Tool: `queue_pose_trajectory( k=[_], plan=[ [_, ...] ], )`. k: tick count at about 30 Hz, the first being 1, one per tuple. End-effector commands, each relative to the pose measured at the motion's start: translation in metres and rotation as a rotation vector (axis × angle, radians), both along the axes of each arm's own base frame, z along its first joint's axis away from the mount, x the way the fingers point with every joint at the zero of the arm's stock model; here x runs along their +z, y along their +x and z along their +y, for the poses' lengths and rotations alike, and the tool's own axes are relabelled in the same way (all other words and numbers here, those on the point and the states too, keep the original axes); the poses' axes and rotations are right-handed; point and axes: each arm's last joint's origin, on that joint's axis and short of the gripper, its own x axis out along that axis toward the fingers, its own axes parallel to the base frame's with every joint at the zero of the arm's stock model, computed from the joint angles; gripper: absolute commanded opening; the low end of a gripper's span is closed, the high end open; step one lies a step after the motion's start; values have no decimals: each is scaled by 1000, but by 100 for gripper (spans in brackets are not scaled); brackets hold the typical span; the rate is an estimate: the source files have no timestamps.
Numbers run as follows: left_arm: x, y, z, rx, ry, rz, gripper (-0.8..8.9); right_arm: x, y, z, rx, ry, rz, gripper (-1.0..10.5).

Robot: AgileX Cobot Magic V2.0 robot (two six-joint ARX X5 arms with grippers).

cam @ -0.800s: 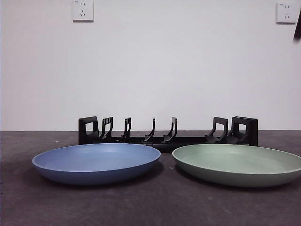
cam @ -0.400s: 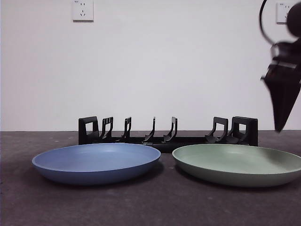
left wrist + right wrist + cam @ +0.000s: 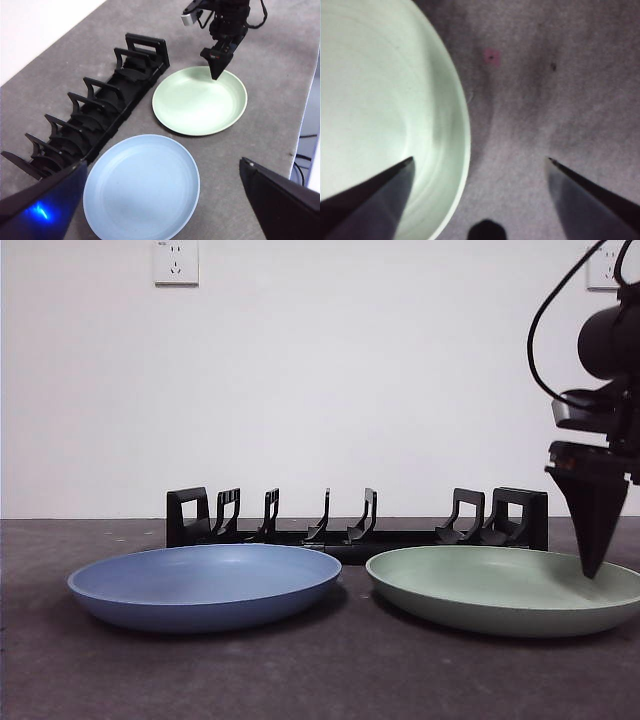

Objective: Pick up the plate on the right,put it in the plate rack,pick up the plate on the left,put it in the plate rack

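The blue plate and the green plate both lie on the worktop before the empty plate rack. The right end effector, wide open and empty, straddles the green rim. Both placements remain.

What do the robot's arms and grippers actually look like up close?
The right gripper is matte black, its two flat jaws tapering to a sharp wedge. Above it sit a rounded black housing, a small grey box and a thin black cable that loops upward. The left gripper shows only as two broad black jaws, one with a small blue glow on it.
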Motion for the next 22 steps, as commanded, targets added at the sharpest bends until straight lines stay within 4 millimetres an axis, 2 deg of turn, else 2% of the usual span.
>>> queue_pose_trajectory(
  k=[1,6,18,21,22],
  plan=[
    [-1,2,-4,-18,16,-10,700,-4,2,0,-9,-1,6,314],
    [-3,4,-9,-40,41,-7,700,-4,3,1,-6,4,-4,120],
    [-7,6,-21,-74,89,-11,700,-9,5,2,-20,56,12,116],
    [-8,6,-23,-87,92,-8,700,-12,6,3,-19,56,18,-15],
    [-8,6,-23,-90,92,-8,700,-12,7,3,-19,57,18,-17]
  ],
)
